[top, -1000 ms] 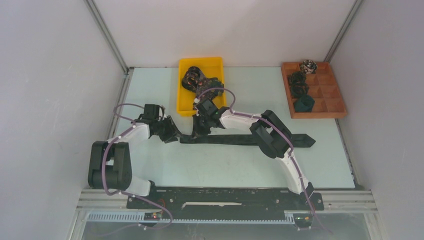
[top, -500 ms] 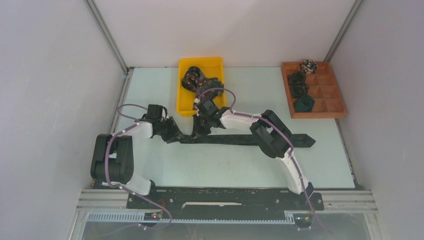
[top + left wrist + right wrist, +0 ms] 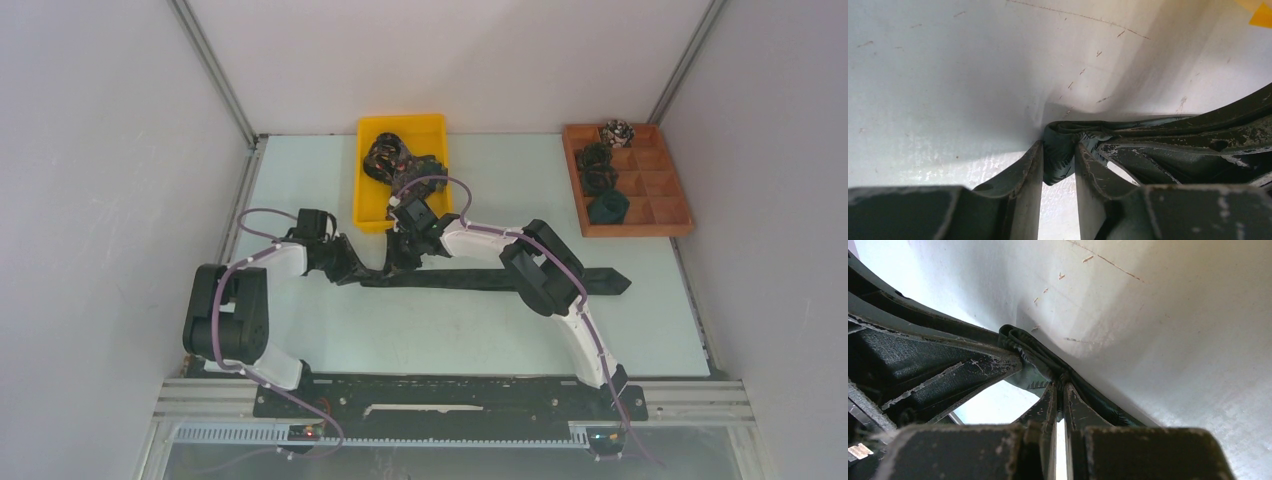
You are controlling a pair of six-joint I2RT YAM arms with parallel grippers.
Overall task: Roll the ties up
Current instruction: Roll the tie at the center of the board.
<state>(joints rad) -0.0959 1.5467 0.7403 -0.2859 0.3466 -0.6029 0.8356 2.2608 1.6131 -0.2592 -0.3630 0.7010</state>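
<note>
Pale green table [image 3: 450,340] is taking up the floor of the white-walled cell, and both arms are reaching over its left half. One long dark tie [image 3: 470,280] is lying flat across the middle of it, running left to right, with its pointed end toward the right side and the right arm crossing above it.

At the back a yellow bin [image 3: 367,190] is holding a tangle of loose ties [image 3: 395,160]. In the far right corner a wooden tray [image 3: 670,200] is carrying several rolled ties [image 3: 600,180] in its left and back compartments.

At the left end of the long strip, the left gripper [image 3: 1058,149] is standing with its jaws partly apart, and the folded tip of the fabric is filling the gap and touching both fingers [image 3: 1034,162]. Just beside it the right gripper [image 3: 1060,386] is pinching the same strip, its jaws nearly together with only a thin bunch of cloth between them.
</note>
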